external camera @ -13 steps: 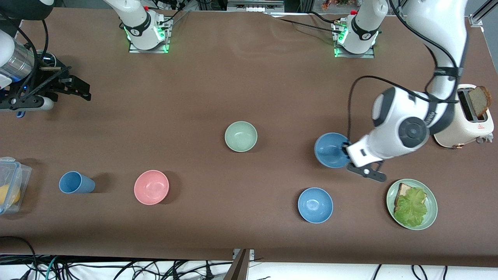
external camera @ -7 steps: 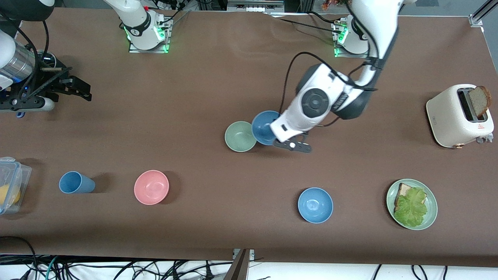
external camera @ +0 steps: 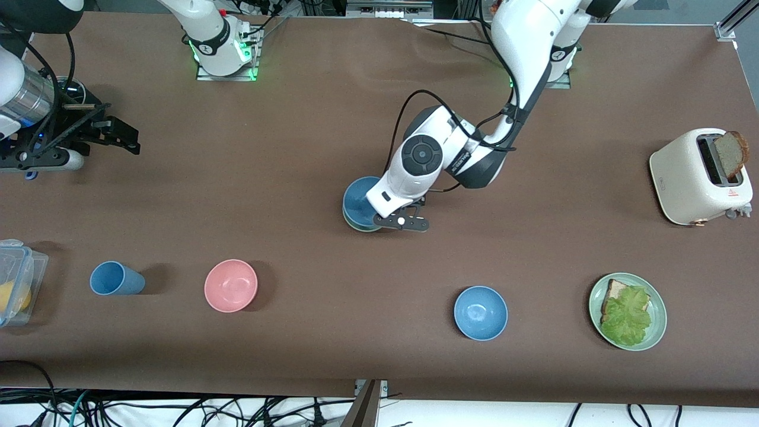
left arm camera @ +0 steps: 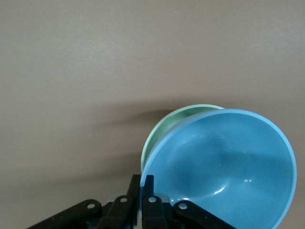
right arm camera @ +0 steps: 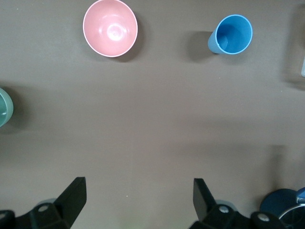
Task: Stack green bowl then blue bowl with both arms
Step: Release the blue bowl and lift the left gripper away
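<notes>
The left arm bends low at mid-worktop, its hand point(left arm camera: 143, 198) pinching the blue bowl's point(external camera: 357, 200) rim right over the green bowl point(left arm camera: 164, 130). The blue bowl hides most of the green one. The right hand point(right arm camera: 138, 200) waits open over the right arm's end of the worktop.

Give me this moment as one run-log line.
left gripper: shut on blue bowl, over green bowl | right gripper: open, waiting at its table end
</notes>
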Controlling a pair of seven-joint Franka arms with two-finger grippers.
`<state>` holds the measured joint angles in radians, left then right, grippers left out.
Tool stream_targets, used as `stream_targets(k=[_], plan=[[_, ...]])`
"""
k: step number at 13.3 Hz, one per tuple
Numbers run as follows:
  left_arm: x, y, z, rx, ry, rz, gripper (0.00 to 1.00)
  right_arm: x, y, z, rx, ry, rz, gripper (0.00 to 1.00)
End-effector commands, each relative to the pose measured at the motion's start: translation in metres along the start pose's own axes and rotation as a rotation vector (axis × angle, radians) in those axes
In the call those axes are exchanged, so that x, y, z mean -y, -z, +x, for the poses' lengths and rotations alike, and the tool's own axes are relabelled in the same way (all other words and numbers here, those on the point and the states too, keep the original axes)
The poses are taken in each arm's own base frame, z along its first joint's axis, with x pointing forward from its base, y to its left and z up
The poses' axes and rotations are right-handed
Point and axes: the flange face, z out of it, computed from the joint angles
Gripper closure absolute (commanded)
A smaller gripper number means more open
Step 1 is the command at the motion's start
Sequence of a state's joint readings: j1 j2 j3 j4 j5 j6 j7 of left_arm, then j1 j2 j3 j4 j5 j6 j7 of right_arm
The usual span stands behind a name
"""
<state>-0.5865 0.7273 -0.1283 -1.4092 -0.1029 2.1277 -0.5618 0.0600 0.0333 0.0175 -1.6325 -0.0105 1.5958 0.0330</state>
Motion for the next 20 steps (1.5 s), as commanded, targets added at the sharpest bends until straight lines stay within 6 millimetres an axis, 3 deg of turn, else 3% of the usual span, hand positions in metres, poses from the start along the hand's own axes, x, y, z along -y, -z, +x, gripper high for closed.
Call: stream_targets(k=[1, 2, 3, 4, 7, 9, 11, 14, 16, 19, 20], plan=[[-0.003, -0.008, 0.008, -0.02, 0.018, -0.011, 1.0, -0.001, 0.005, 0.001, 0.003, 0.01, 0.019, 0.01], [-0.003, -0.014, 0.009, -0.011, 0.035, -0.021, 0.86, 0.0, 0.005, 0.001, 0.001, 0.012, 0.019, 0.01], [-0.001, -0.021, 0.009, -0.002, 0.039, -0.017, 0.16, 0.0, 0.005, 0.001, 0.001, 0.013, 0.019, 0.01], [-0.005, -0.02, 0.008, -0.007, 0.043, -0.024, 0.0, 0.0, 0.005, 0.001, 0.001, 0.013, 0.019, 0.01], [-0.009, -0.004, 0.006, -0.011, 0.055, -0.05, 0.0, 0.0, 0.005, 0.001, 0.001, 0.013, 0.019, 0.01], [0.0, 0.027, 0.008, -0.025, 0.058, -0.034, 0.0, 0.0, 0.005, 0.001, 0.003, 0.013, 0.019, 0.01], [0.032, 0.075, 0.017, -0.023, 0.096, 0.017, 0.0, 0.0, 0.005, 0.001, 0.001, 0.013, 0.019, 0.01], [0.103, 0.164, 0.017, 0.019, 0.158, 0.125, 0.0, 0.0, 0.005, 0.001, 0.003, 0.013, 0.019, 0.01], [0.154, 0.204, 0.006, 0.12, 0.144, 0.176, 0.0, 0.0, 0.005, 0.001, 0.001, 0.013, 0.019, 0.01], [0.241, 0.275, 0.007, 0.095, 0.074, 0.119, 0.0, 0.0, 0.005, 0.001, 0.003, 0.012, 0.019, 0.01], [0.283, 0.298, 0.005, 0.078, 0.068, 0.086, 0.0, 0.0, 0.005, 0.001, 0.003, 0.013, 0.019, 0.01]])
